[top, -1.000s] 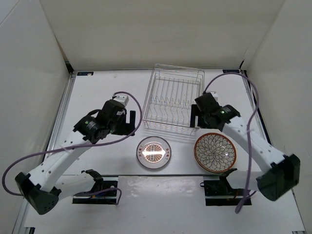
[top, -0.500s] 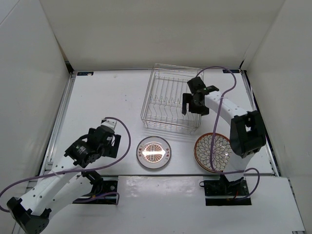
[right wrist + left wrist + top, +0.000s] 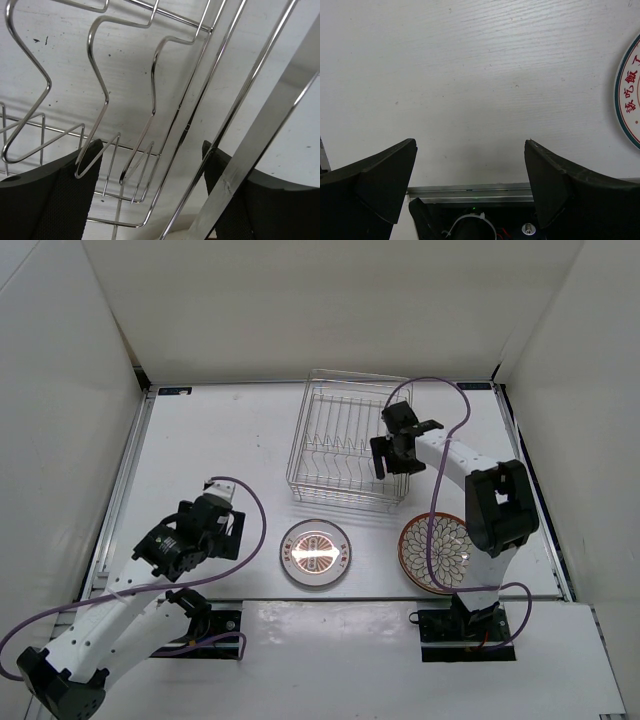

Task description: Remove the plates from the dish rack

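Silver wire forms the one dish rack, standing toward 12 o'clock on the white bench. Two plates lie flat on the bench outside it: the smaller plate at the rack's 7 o'clock and the larger plate at its 5 o'clock. The right gripper is spread wide at the rack's 3 o'clock side, with rack wires between its fingers. The left gripper, also spread, holds nothing at 9 o'clock of the smaller plate.
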Robot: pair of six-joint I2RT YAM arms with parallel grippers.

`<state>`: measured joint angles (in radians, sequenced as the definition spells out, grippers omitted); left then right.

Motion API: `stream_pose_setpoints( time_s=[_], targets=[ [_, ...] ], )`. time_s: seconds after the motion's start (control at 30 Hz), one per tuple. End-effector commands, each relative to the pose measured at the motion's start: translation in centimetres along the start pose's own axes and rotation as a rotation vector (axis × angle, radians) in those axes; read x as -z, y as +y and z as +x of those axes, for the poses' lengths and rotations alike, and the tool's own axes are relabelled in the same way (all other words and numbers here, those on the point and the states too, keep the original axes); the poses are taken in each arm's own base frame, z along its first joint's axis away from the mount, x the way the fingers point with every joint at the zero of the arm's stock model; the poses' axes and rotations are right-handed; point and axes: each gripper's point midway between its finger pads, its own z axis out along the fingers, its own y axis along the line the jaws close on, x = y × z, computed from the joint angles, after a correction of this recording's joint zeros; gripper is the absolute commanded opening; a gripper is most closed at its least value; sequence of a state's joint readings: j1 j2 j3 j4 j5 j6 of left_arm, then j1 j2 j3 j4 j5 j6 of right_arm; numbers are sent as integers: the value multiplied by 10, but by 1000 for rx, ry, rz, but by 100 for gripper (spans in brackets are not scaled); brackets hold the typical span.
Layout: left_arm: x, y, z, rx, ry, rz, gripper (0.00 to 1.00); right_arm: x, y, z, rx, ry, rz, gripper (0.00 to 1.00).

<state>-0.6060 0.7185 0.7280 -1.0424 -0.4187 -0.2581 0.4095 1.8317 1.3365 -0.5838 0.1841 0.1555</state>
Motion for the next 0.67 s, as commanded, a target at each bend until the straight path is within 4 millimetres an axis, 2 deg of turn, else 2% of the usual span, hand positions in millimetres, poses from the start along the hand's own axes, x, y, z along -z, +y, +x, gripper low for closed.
stream_pose_setpoints(
  time_s=[0.0,0.03,0.07,0.13,0.23,0.27,0.33,0.37,0.43,0.53,0.63],
  targets=[
    [1,0,-7,11,-23,2,100,2,-14,-18,128,-46,52,81],
    [1,0,-7,7,-19,2,100,4,-17,-24,109,-41,76,87],
    [0,1,-6,6,-13,-3,100,9,-30,-27,95,-41,158,90],
    [0,0,-6,6,-10,-3,100,31,-31,-27,33,-36,167,90],
    [-2,0,-6,4,-3,-7,100,52,-29,-21,-31,-91,147,90],
    [-2,1,-5,6,2,-11,100,82,-30,-32,-61,-187,125,90],
    [-3,1,-5,4,6,-12,100,93,-32,-23,-98,-204,122,90],
    [-4,1,-5,5,11,-16,100,120,-33,-19,-118,-238,102,90],
    [-4,1,-6,9,12,-20,100,131,-31,-10,-138,-242,75,90],
    [-5,4,-5,12,22,-34,100,160,-35,7,-151,-276,51,90],
    [-6,6,-6,17,21,-48,100,169,-40,23,-131,-238,71,90]
  ],
)
